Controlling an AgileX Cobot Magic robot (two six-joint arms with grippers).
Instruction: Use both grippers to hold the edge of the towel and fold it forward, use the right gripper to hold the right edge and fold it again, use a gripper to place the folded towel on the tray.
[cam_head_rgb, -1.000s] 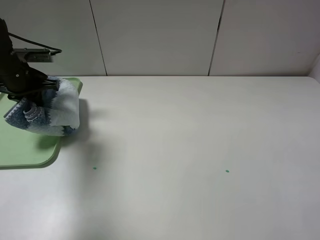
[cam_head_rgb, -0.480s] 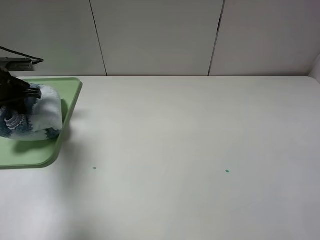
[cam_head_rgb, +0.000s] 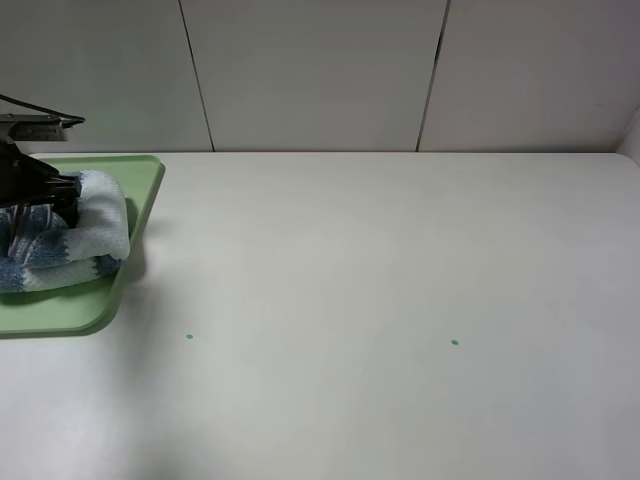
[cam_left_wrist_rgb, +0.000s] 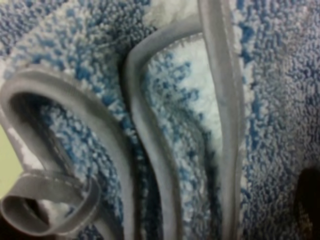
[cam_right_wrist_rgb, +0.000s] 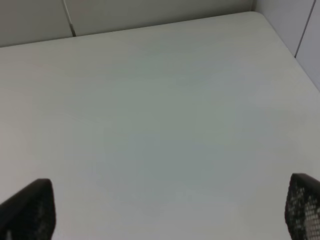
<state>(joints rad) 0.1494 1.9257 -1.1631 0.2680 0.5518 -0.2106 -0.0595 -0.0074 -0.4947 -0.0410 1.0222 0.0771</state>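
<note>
the folded towel (cam_head_rgb: 70, 232) is seen bunched on the tray (cam_head_rgb: 130, 262) at the far left of the surface (cam_head_rgb: 380, 280), directly under the left pincer (cam_head_rgb: 45, 190), which appears open over its upper folds; a release is judged to have just happened. the pincer tips are largely cut off and hidden by cloth. the right pincer (cam_right_wrist_rgb: 165, 210) is held wide over bare surface, well apart.

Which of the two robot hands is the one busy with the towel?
The left gripper, over the green tray, is at the striped towel. Its camera sees only cloth. The right gripper has spread fingers over bare table.
</note>
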